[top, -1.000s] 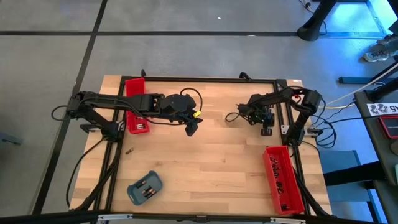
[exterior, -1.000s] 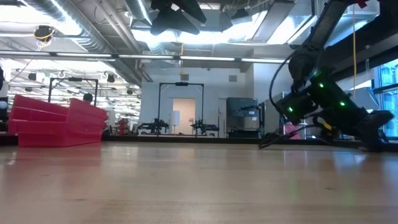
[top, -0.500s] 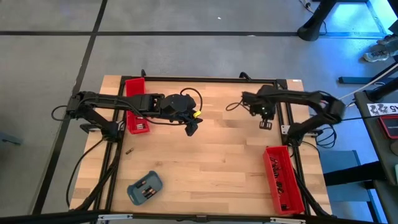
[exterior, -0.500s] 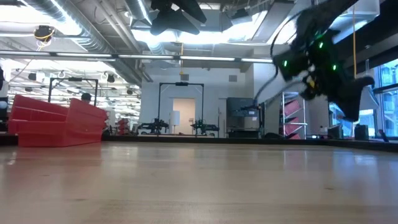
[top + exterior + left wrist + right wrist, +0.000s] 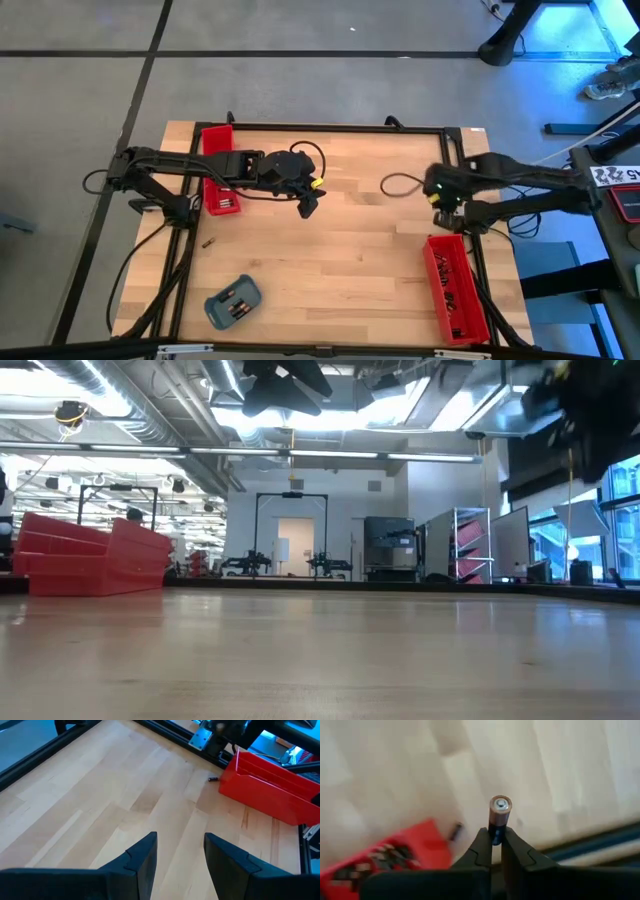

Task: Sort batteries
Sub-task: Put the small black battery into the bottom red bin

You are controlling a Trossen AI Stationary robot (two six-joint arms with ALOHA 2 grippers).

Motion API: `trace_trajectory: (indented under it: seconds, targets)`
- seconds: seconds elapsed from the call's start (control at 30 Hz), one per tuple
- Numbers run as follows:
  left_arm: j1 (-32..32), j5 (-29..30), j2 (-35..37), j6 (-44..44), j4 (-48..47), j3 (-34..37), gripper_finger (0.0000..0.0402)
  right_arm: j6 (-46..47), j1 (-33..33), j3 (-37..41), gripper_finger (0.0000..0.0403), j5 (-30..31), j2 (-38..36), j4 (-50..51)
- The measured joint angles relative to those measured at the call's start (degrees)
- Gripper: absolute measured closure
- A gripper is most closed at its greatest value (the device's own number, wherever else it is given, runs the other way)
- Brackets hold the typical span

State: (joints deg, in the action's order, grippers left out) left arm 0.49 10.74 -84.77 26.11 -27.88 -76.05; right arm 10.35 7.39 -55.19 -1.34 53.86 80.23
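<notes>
Right gripper (image 5: 496, 842) pinches a battery (image 5: 499, 812) above bare wood beside the red tray (image 5: 455, 288); left gripper (image 5: 180, 852) gapes empty.

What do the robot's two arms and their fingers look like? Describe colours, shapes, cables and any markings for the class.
Both arms are slim, black and jointed, with thin black cables looping beside them. The left arm carries a small yellow mark near its gripper. The right arm shows a small green light near its gripper. The left fingers are broad, dark, angular wedges; the right fingers taper to narrow tips.
</notes>
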Motion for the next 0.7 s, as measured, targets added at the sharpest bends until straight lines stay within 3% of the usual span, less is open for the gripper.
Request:
trace_trajectory:
  seconds: [0.2,0.4,0.7]
  targets:
    - [0.0,0.0,0.0,-0.1,0.0,0.0,0.0249,16.9,-17.3,-5.8,0.0388,-3.4,-0.3,0.2]
    - [0.0,0.3,0.0,-0.2,0.3,0.0,0.0249,33.7,-36.6,-6.1,0.0388,-5.9,2.3,-2.0]
    - [0.1,1.5,0.0,-0.2,0.3,0.0,0.0249,58.1,-63.9,-5.6,0.0388,0.5,10.6,-6.9]
